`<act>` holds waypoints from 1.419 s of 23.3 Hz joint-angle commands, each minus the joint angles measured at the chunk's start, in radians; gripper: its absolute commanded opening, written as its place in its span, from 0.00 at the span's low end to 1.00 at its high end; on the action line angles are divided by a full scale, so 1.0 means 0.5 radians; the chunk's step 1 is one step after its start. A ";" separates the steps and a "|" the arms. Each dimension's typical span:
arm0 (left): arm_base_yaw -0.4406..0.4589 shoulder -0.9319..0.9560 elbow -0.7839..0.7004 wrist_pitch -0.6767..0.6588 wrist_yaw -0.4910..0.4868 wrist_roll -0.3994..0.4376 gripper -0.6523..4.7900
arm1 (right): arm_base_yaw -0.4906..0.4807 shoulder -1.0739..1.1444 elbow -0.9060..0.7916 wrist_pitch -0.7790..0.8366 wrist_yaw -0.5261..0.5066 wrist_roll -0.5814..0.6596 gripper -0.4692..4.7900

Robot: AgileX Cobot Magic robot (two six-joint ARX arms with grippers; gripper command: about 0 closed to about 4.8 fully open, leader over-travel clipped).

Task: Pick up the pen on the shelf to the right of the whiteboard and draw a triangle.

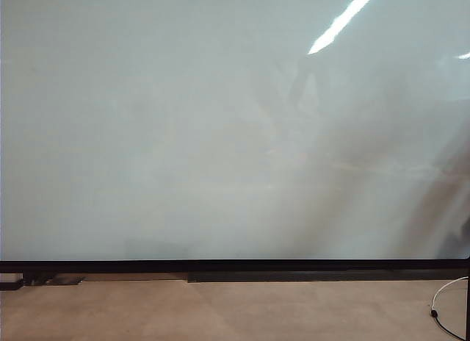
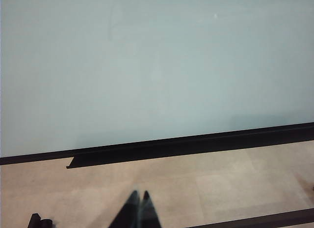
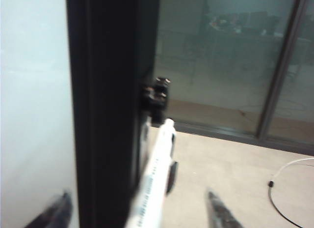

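Observation:
The whiteboard (image 1: 220, 135) fills the exterior view, pale and glossy, and no triangle shows on it. In the right wrist view the pen (image 3: 158, 169), white with a dark printed label, lies along the board's black side frame (image 3: 108, 115), held by small black shelf fittings (image 3: 156, 99). My right gripper (image 3: 139, 211) is open, one fingertip (image 3: 59, 208) over the board and the other (image 3: 218, 211) over the floor. The pen and frame lie between them, untouched. My left gripper (image 2: 139, 194) is shut and empty above the floor, facing the whiteboard (image 2: 147, 66). Neither gripper shows in the exterior view.
A thin black bottom frame (image 1: 235, 266) with a low black ledge (image 1: 323, 276) runs under the board. A white cable (image 1: 444, 300) lies on the beige floor at the right. Glass partitions (image 3: 230, 61) stand beyond the board's edge.

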 commanded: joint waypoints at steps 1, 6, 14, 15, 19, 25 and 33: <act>-0.001 -0.001 0.007 0.011 0.002 0.002 0.11 | 0.016 -0.005 0.017 0.030 0.031 0.034 0.76; -0.001 -0.001 0.007 0.011 0.001 0.002 0.11 | 0.016 0.013 0.014 0.030 0.072 0.099 0.76; -0.001 -0.001 0.007 0.011 0.001 0.002 0.11 | 0.014 0.024 0.004 0.030 0.069 0.138 0.76; -0.001 -0.001 0.007 0.011 0.001 0.002 0.11 | 0.014 0.030 0.004 0.030 0.070 0.142 0.76; -0.001 -0.001 0.007 0.011 0.001 0.002 0.11 | 0.014 0.041 0.005 0.030 0.072 0.155 0.76; -0.001 -0.001 0.007 0.011 0.001 0.002 0.11 | 0.014 0.041 0.009 0.030 0.079 0.214 0.71; -0.001 -0.001 0.007 0.011 0.001 0.002 0.11 | 0.027 0.041 0.009 0.030 0.070 0.250 0.67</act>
